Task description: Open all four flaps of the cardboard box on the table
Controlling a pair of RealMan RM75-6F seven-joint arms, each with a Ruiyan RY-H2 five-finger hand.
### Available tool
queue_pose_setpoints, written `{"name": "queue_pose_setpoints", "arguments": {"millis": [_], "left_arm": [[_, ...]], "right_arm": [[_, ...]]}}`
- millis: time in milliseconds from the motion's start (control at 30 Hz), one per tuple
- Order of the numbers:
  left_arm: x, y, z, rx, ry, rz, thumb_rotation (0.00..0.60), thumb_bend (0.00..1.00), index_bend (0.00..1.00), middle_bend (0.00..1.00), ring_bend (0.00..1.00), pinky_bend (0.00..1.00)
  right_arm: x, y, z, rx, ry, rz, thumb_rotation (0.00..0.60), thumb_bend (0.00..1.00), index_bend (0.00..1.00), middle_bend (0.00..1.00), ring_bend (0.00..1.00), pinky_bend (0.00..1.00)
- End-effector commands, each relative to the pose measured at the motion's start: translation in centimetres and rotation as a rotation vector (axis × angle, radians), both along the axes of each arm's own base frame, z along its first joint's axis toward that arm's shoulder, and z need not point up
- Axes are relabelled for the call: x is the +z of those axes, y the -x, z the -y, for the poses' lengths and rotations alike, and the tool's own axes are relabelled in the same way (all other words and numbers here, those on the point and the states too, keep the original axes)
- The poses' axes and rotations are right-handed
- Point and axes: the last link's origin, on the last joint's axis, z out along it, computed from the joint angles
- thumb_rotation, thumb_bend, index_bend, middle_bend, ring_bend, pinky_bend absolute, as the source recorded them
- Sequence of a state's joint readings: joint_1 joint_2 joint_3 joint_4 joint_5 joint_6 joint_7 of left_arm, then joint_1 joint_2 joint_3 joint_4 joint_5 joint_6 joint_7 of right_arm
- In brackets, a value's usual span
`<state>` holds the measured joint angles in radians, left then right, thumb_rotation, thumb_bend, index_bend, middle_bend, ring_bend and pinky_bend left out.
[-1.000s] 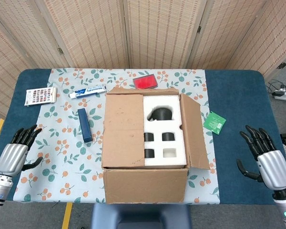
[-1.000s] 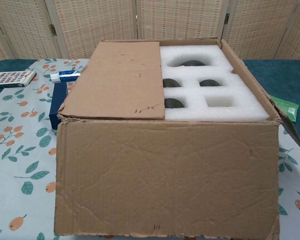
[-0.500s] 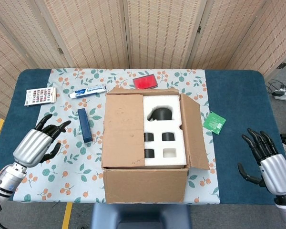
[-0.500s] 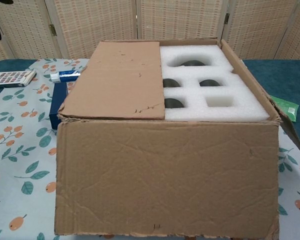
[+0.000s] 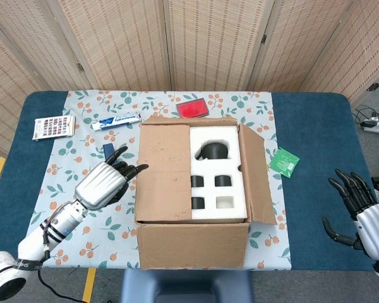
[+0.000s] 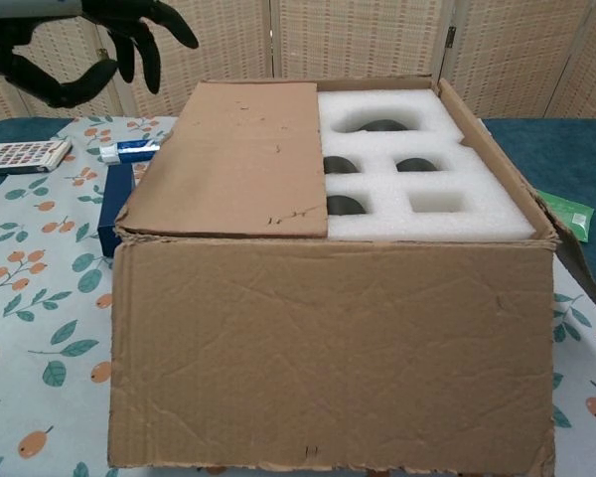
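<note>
The cardboard box (image 5: 192, 243) stands mid-table, its front wall (image 6: 328, 358) filling the chest view. Its left flap (image 5: 164, 173) lies flat over the left half; the right flap (image 5: 258, 173) leans outward. White foam (image 5: 218, 173) with dark items in its pockets shows on the right. My left hand (image 5: 104, 182) hovers open just left of the box, fingers spread toward the left flap's edge, also seen as the left hand (image 6: 84, 45) in the chest view. My right hand (image 5: 366, 214) is open, raised at the far right, away from the box.
A dark blue slim box (image 5: 108, 151) lies partly under my left hand. A toothpaste tube (image 5: 117, 120), a red case (image 5: 192, 108) and a colour-swatch card (image 5: 54, 127) lie at the back. A green packet (image 5: 283, 161) rests right of the box.
My left hand has swung up and right from the table's left edge to just beside the box's left flap. My right hand has drifted slightly up and right.
</note>
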<state>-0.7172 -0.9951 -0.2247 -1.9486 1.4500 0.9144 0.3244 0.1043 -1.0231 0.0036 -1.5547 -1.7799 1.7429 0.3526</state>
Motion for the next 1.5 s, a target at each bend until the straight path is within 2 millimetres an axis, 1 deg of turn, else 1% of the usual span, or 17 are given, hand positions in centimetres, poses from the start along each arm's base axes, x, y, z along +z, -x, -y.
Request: {"name": "queue_pose_setpoints", "arguments": {"millis": [33,67,133,167,300,367,467,533,667,833,967,1100,1267,1500], "left_arm": [[-0.8,-1.4,-0.9,-0.022,0.0,-0.011,0.6,0.99,0.15,0.25,0.37,0.17],[-0.9,-1.7,-1.0,-0.021,0.002,-0.01,0.6,1.0,0.15,0.2,0.27,0.14],[-0.9,-2.2,-1.3,-0.024,0.002,-0.001,0.6,1.0,0.15,0.18,0.16,0.09],[-0.9,-2.3,-1.4,-0.024,0.005,0.002,0.6,1.0,0.17,0.18,0.14,0.08],[-0.9,-2.6,-1.9,-0.027,0.019,0.002,0.6,1.0,0.31,0.24,0.14,0.07],[-1.0,-2.7,-2.1,-0.035,0.027,-0.003,0.6,1.0,0.37,0.25,0.13,0.05],[-1.5,-3.0,-2.5,-0.053,0.051,-0.012,0.6,1.0,0.43,0.26,0.13,0.01],[-2.0,-3.2,-2.8,-0.063,0.074,-0.023,0.6,1.0,0.46,0.27,0.13,0.0],[-2.6,-3.9,-3.2,-0.095,0.093,-0.022,0.6,1.0,0.47,0.29,0.13,0.03],[-2.9,-5.7,-3.2,-0.127,0.16,0.08,0.6,1.0,0.48,0.32,0.14,0.01],[-3.5,-7.0,-3.8,-0.135,0.224,0.138,0.6,1.0,0.48,0.32,0.14,0.0],[-5.1,-7.7,-5.0,-0.127,0.277,0.158,0.6,1.0,0.47,0.32,0.13,0.0],[-7.3,-8.3,-6.4,-0.118,0.312,0.148,0.6,1.0,0.46,0.29,0.1,0.0],[-9.5,-8.7,-7.6,-0.151,0.29,0.12,0.6,1.0,0.44,0.23,0.06,0.0]], "right_arm": [[0.5,0.2,-0.2,0.002,0.008,0.009,0.392,0.52,0.0,0.0,0.05,0.0],[0.6,0.3,-0.2,0.001,0.011,0.009,0.391,0.52,0.0,0.0,0.05,0.0],[0.7,0.4,-0.3,-0.002,0.012,0.014,0.391,0.52,0.0,0.0,0.05,0.0],[0.7,0.5,-0.3,-0.004,0.012,0.014,0.391,0.52,0.0,0.0,0.05,0.0],[0.7,0.6,-0.3,-0.009,0.01,0.013,0.391,0.52,0.0,0.0,0.05,0.0],[0.6,0.6,-0.3,-0.008,0.003,0.015,0.391,0.52,0.0,0.0,0.05,0.0],[0.5,0.6,-0.3,-0.008,-0.004,0.015,0.393,0.52,0.0,0.0,0.05,0.0],[0.5,0.6,-0.2,-0.011,-0.003,0.013,0.391,0.52,0.0,0.0,0.05,0.0],[0.4,0.6,0.0,-0.016,-0.005,0.016,0.391,0.51,0.0,0.0,0.05,0.0],[0.2,0.8,0.5,-0.029,-0.019,0.021,0.393,0.52,0.0,0.0,0.05,0.0],[0.0,0.8,1.0,-0.033,-0.037,0.031,0.39,0.52,0.0,0.0,0.05,0.0],[0.1,0.7,1.0,-0.021,-0.053,0.051,0.391,0.52,0.0,0.0,0.05,0.0],[1.5,1.0,0.2,0.002,-0.018,0.104,0.391,0.52,0.0,0.0,0.05,0.0],[2.1,1.8,0.1,-0.02,-0.014,0.115,0.39,0.52,0.0,0.0,0.05,0.0]]}}
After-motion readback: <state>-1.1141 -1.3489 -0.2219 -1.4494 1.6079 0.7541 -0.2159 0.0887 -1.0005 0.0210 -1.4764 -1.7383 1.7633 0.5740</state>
